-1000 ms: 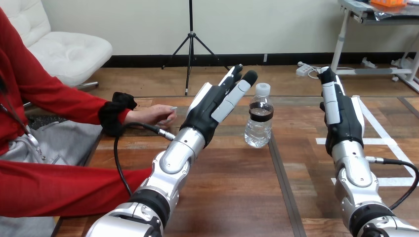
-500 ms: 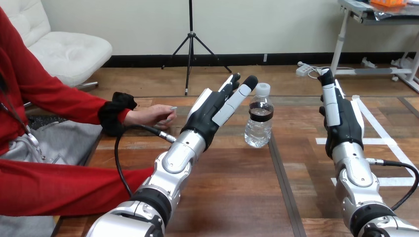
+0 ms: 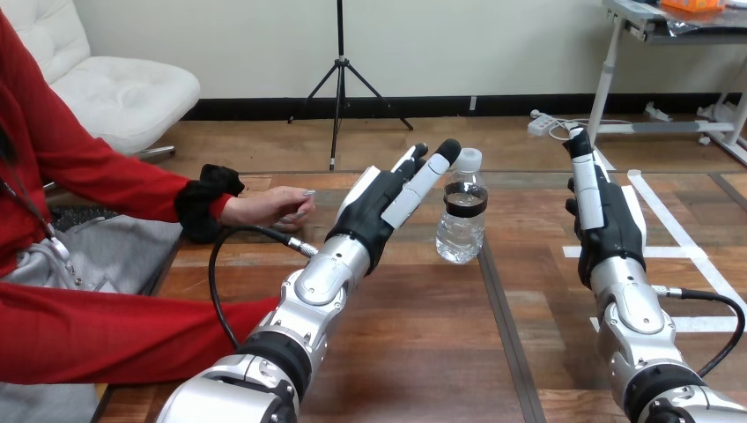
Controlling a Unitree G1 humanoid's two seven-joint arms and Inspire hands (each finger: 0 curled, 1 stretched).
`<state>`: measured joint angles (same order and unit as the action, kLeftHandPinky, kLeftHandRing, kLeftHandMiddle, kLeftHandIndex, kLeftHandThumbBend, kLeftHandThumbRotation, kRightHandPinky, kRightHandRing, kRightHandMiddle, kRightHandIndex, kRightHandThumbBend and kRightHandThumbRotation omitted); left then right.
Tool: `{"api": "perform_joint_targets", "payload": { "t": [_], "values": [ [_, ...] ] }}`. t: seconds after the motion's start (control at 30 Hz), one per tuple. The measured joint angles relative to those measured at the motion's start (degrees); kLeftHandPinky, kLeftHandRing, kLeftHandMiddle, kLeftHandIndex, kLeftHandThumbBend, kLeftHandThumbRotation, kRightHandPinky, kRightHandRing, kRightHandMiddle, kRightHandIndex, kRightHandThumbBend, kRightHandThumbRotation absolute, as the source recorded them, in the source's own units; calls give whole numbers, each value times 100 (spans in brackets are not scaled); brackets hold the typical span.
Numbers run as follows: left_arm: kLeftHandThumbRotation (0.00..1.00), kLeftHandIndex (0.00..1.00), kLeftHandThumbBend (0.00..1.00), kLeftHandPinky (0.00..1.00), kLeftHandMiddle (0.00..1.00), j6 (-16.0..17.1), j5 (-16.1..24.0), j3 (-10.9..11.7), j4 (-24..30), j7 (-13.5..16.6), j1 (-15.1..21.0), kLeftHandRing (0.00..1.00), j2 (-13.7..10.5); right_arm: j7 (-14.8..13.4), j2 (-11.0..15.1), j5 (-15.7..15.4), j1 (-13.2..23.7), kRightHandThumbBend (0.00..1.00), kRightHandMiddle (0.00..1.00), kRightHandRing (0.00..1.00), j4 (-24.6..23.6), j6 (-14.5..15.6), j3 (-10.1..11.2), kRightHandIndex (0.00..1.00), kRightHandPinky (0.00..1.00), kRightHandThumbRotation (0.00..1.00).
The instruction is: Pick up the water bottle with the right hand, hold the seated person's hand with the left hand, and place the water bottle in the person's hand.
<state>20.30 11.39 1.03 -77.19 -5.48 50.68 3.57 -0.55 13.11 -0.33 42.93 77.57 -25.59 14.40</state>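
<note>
No readable text, even on the water bottle (image 3: 461,220).

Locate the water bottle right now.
Head view: the water bottle stands upright on the table near centre, just right of the left hand, with the right hand apart on its right.

Upright on the tabletop (image 3: 423,335), mid-view: bottle (image 3: 462,218). Just left of it, raised, fingers straight, tips near its cap: left hand (image 3: 379,209). Well to its right, raised, fingers straight: right hand (image 3: 604,218). At the tabletop's left edge, apart from both: person's hand (image 3: 271,207).
</note>
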Motion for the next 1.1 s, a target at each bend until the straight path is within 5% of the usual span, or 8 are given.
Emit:
{"api": "perform_joint_targets", "payload": {
  "t": [1.1],
  "values": [
    [100, 100, 89, 100, 100, -504, -363, 324, -13, -662, 18, 100, 77, 874, -248, 193, 1, 92, 100, 100, 0, 385, 0, 100, 100, 100]
  ]
}}
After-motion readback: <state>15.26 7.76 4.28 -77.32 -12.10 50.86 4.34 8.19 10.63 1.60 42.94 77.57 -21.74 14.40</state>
